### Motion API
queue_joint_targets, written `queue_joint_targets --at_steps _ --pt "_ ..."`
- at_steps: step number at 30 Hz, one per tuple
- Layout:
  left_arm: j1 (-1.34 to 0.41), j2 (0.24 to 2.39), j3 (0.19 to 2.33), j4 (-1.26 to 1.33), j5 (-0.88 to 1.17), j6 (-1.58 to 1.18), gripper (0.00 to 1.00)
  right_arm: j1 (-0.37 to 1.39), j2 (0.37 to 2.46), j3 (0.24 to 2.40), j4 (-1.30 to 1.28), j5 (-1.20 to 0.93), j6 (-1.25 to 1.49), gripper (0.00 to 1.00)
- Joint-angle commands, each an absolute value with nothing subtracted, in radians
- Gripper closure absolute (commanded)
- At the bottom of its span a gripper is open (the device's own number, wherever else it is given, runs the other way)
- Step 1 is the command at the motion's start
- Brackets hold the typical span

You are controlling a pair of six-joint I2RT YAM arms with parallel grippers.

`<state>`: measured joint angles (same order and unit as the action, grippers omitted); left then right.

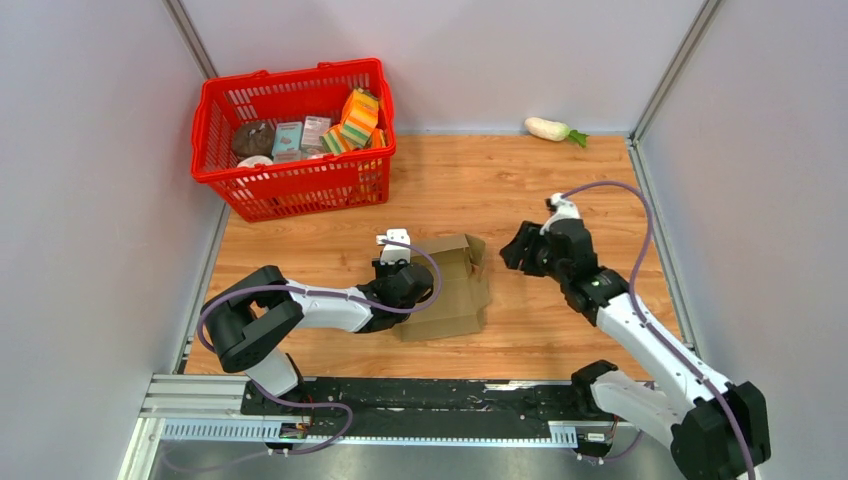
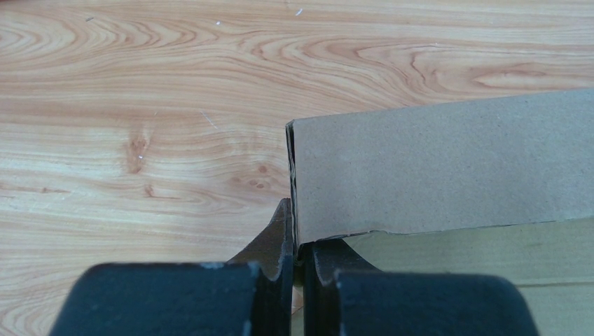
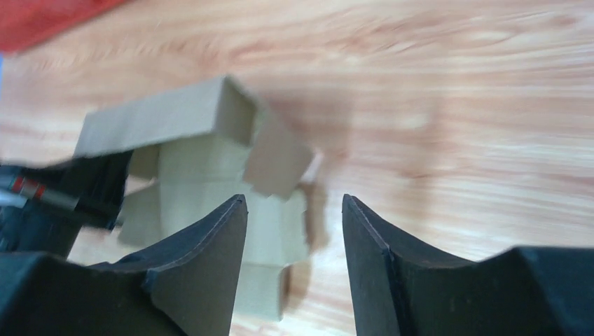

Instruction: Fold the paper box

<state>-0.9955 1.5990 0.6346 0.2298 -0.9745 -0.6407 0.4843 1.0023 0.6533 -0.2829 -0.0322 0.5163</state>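
Observation:
The paper box (image 1: 450, 285) is a plain brown cardboard sheet, partly folded, lying mid-table with its far wall and a right flap raised. My left gripper (image 1: 398, 272) is shut on the box's left wall; in the left wrist view the fingers (image 2: 298, 252) pinch the lower corner of an upright cardboard panel (image 2: 448, 168). My right gripper (image 1: 520, 250) is open and empty, just right of the box and apart from it. In the right wrist view (image 3: 294, 210) the box (image 3: 210, 147) lies ahead and to the left of the jaws, blurred.
A red basket (image 1: 372, 175) with small packaged groceries stands at the back left. A white radish (image 1: 548, 128) lies at the back wall. Grey walls enclose the wooden table (image 1: 560, 190) on three sides.

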Motion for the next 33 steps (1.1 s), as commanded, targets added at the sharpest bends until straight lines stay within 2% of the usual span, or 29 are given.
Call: queue_joint_targets --at_steps 1,6,9,15,29,33 --pt "-1.002 1.621 0.612 0.212 -0.931 -0.601 1.00 0.368 0.992 0.630 -0.286 0.063 0.459 0.44" --pt "-1.002 1.635 0.614 0.221 -0.925 -0.598 1.00 0.348 1.263 0.751 -0.224 -0.047 0.345 0.43" --pt "-1.002 1.628 0.606 0.227 -0.922 -0.601 1.00 0.365 1.340 0.752 -0.131 -0.107 0.287 0.44" --pt "-1.002 1.621 0.612 0.239 -0.928 -0.572 1.00 0.454 1.388 0.718 0.061 -0.141 0.184 0.43" --pt "-1.002 1.615 0.612 0.239 -0.922 -0.569 1.00 0.515 1.442 0.687 0.192 -0.198 0.127 0.44" --pt "-1.000 1.615 0.611 0.244 -0.919 -0.572 1.00 0.558 1.440 0.637 0.332 -0.167 0.127 0.46"
